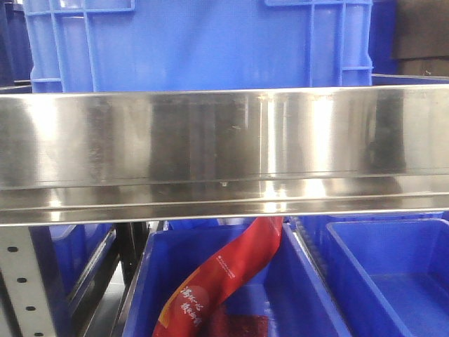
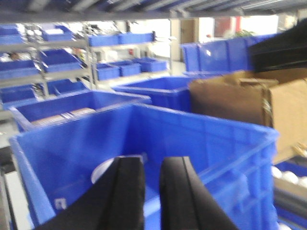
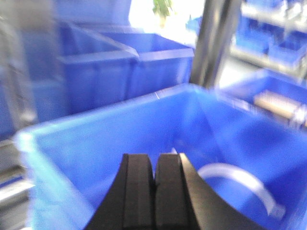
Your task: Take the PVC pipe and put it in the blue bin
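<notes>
Hovering over a blue bin (image 3: 86, 158), the right tool (image 3: 154, 158) is pressed shut and empty — it should spread wide, then drop astride the white curved pipe (image 3: 240, 172) lying on the bin floor just beside it. The left tool (image 2: 152, 163), narrowly parted, holds nothing.

Blue bin (image 3: 72, 158), white pipe (image 3: 238, 178), red white-lettered bag (image 1: 238, 270), silver shelf (image 1: 210, 140).

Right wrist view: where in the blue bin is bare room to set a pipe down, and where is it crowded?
The blue bin looks bare at its left, between the left wall and the jaws. A curved white piece crowds the right part. In the front view, the lower right bin looks bare; the middle bin holds a red packet.
</notes>
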Tool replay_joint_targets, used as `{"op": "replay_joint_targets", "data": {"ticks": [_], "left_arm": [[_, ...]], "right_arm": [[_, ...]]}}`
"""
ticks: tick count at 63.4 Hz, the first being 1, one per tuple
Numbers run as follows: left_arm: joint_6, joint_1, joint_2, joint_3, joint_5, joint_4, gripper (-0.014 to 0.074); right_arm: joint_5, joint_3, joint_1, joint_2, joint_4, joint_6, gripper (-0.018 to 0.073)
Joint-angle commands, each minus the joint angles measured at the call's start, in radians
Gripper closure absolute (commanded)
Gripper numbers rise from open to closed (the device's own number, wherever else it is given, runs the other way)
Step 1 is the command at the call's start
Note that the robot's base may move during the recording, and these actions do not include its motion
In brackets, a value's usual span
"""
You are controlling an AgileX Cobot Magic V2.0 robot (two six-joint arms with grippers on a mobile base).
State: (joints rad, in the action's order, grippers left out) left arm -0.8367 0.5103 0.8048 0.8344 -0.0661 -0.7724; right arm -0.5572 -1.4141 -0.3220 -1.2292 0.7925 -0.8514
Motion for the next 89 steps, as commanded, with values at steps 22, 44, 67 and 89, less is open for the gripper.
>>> {"op": "replay_joint_targets", "data": {"ticks": [22, 44, 67, 89], "left_arm": [[0.008, 0.001, -0.008, 0.002, 0.102, 0.011, 0.0707], [0.008, 0.001, -0.008, 0.002, 0.154, 0.092, 0.0707], [0.008, 0.001, -0.008, -0.045, 0.209, 0.039, 0.0707], [0.006, 0.001, -0.020, -0.120, 0.292, 0.020, 0.0707]], "right_arm": [[-0.068, 0.034, 0.001, 0.227, -0.183, 0.138, 0.0721], [-0.072, 0.153, 0.001, 0.461, -0.398, 0.318, 0.0721], [-0.090, 0.312, 0.001, 0.731, -0.564, 0.474, 0.0721], [-0.133, 0.401, 0.001, 0.871, -0.627, 0.515, 0.0721]]}}
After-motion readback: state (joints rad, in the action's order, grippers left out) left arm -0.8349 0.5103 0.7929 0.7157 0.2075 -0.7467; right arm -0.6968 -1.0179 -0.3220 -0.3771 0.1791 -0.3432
